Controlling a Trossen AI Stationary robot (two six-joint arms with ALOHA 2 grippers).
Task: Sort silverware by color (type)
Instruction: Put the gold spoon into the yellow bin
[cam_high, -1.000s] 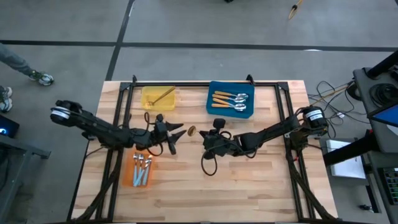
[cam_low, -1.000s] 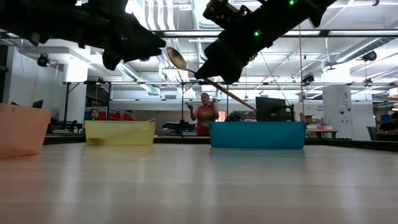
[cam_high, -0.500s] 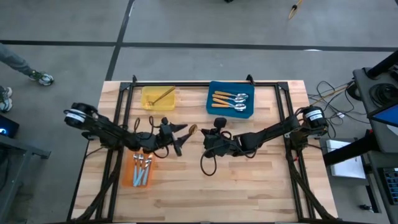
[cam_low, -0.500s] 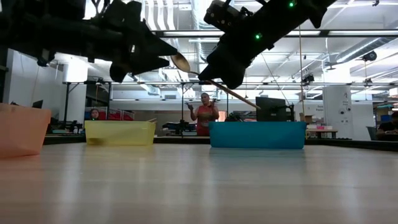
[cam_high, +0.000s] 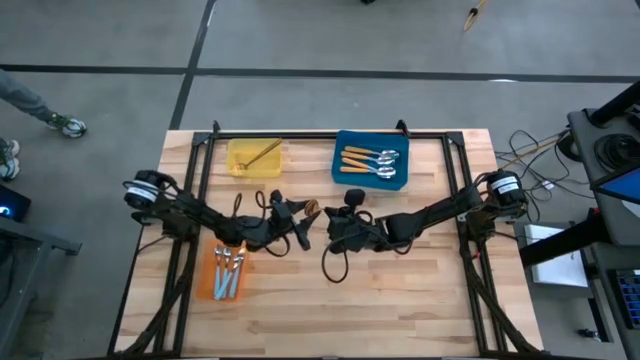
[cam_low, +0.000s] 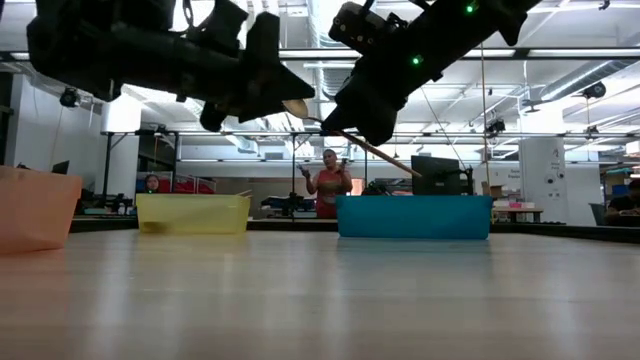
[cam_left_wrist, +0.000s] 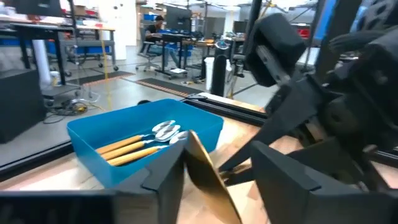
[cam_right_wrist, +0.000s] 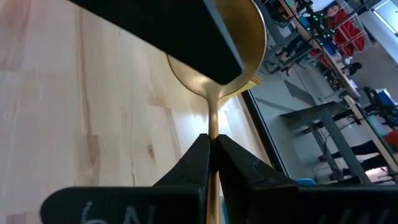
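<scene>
- The right gripper (cam_right_wrist: 211, 152) is clamped tight on the thin neck of a gold spoon (cam_right_wrist: 214, 74), held in the air over mid-table.
- The left gripper (cam_left_wrist: 214, 168) stands part open, its fingers (cam_left_wrist: 165, 180) on either side of the spoon's bowl, nothing gripped yet.
- For a clean handover, the left jaws should be closed firmly on the bowl before the right grip is released.
- The yellow tray (cam_high: 253, 157), at 11 o'clock from the spoon, already holds a gold piece; it seems the likely destination.

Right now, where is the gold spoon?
High view: gold spoon held mid-table above the wood, handle in the shut right gripper, bowl between the left gripper's open fingers.
</scene>
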